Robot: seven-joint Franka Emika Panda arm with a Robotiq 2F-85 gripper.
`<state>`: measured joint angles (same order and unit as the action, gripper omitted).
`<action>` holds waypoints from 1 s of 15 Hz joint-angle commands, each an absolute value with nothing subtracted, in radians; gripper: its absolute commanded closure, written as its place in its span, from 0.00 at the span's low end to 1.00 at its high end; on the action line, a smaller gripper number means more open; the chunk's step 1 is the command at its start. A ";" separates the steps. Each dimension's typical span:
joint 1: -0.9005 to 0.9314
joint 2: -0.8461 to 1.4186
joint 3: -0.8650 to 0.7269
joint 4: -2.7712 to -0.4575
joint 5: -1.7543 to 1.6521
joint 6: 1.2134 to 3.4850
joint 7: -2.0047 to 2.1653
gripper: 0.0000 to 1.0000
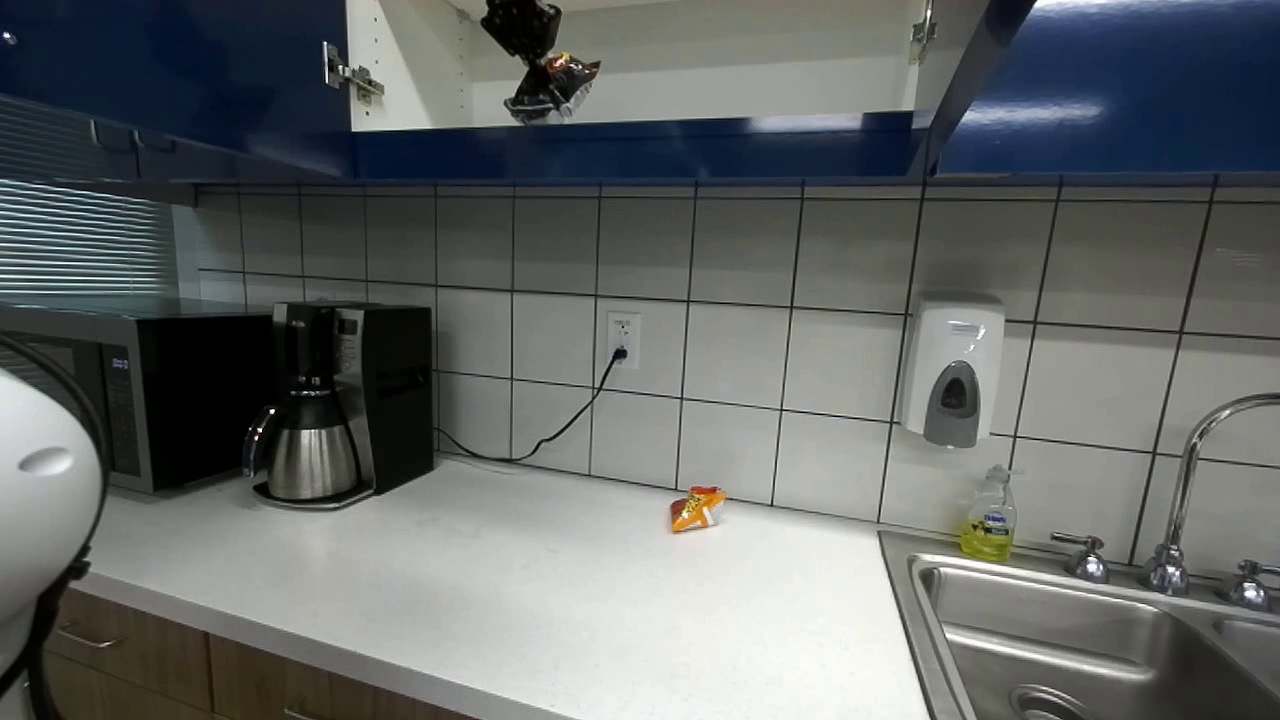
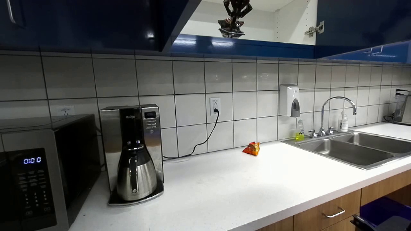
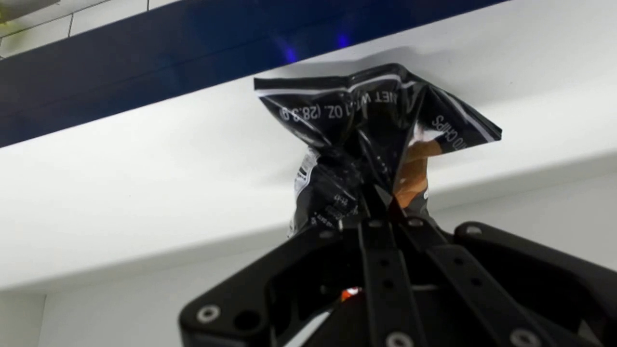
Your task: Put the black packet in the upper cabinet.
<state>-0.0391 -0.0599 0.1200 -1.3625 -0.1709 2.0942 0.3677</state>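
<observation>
The gripper (image 3: 383,200) is pinched tight on the packet (image 3: 366,120). It points down inside the cabinet (image 1: 640,150). The packet is black and shiny with a bit of orange, and the word CHIPS shows upside down in the wrist view. It is in the cabinet too, over the white floor (image 3: 144,168). I can't tell if it touches that floor. The cabinet's blue doors (image 1: 170,90) are swung wide.

Under the cabinet are pale square tiles (image 1: 740,350), with a plug (image 1: 619,354) in an outlet (image 1: 624,325) and a black cord (image 1: 575,422) running from it. Lower down is a long white counter (image 1: 560,600), and a small orange bag (image 1: 697,508) lies on it.

Below the cabinet, to its left in both exterior views, are a coffee maker (image 1: 395,390) with a silver pot (image 2: 146,176), then a microwave (image 2: 59,166) farther left. Below it, to its right in both, are a soap dispenser (image 1: 953,370), a bottle (image 1: 988,530) of yellow soap, and a metal sink (image 1: 907,600) with a tap (image 1: 1184,480).
</observation>
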 commanded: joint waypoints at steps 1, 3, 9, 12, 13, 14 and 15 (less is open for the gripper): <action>-0.041 -0.007 0.120 -1.291 -0.200 2.080 0.397 1.00; -0.041 0.010 0.118 -1.277 -0.199 2.080 0.399 1.00; -0.038 0.059 0.110 -1.234 -0.206 2.075 0.410 0.86; -0.037 0.074 0.107 -1.218 -0.211 2.077 0.424 0.57; -0.036 0.077 0.106 -1.214 -0.213 2.076 0.428 0.51; -0.036 0.080 0.105 -1.210 -0.215 2.078 0.433 0.44; -0.035 0.082 0.105 -1.206 -0.216 2.078 0.435 0.35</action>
<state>-0.0391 0.0577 0.1057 -1.2545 -0.1845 2.0942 0.3957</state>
